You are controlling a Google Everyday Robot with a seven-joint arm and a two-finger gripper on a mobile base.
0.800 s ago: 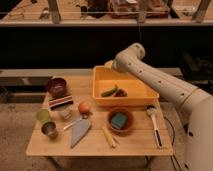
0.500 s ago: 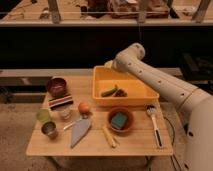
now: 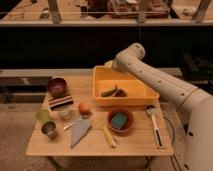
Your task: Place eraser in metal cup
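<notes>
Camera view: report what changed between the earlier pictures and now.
Nothing visibly changed. The gripper stays at the bin's far left corner; the eraser and the metal cup keep their places, apart from each other.

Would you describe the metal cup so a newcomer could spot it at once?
On the wooden table, look at the front left corner, far from the gripper at the yellow bin's back corner. The metal cup stands there, shiny grey, in front of the pale green cup.
</notes>
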